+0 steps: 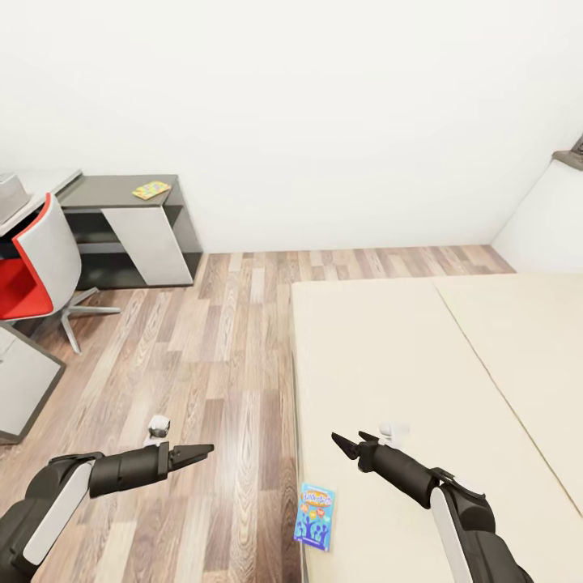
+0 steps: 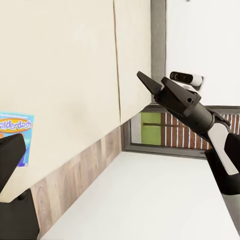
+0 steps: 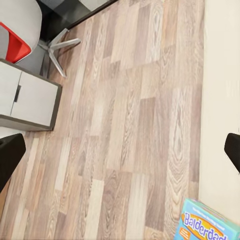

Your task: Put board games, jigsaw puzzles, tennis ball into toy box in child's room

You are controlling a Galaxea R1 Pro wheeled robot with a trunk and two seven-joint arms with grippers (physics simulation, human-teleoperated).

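Observation:
A small blue board game (image 1: 316, 517) lies at the near edge of the bed (image 1: 421, 364), where mattress meets floor; it also shows as a blue Balderdash box (image 2: 15, 132) (image 3: 207, 226). My left gripper (image 1: 206, 448) hovers over the wooden floor to its left, open and empty. My right gripper (image 1: 340, 441) hangs over the mattress just beyond the box, open and empty, and the left wrist view shows its fingers (image 2: 167, 86) spread. Far left, a jigsaw puzzle (image 1: 151, 190) rests on the table (image 1: 113, 193). A grey corner of the toy box (image 1: 10, 190) peeks in at the left edge.
A red chair with a white shell (image 1: 36, 259) stands by the table. A second desk section with white drawer fronts (image 1: 24, 380) juts in at the lower left. Wooden floor (image 1: 227, 356) runs between the desk and the bed, with white walls behind.

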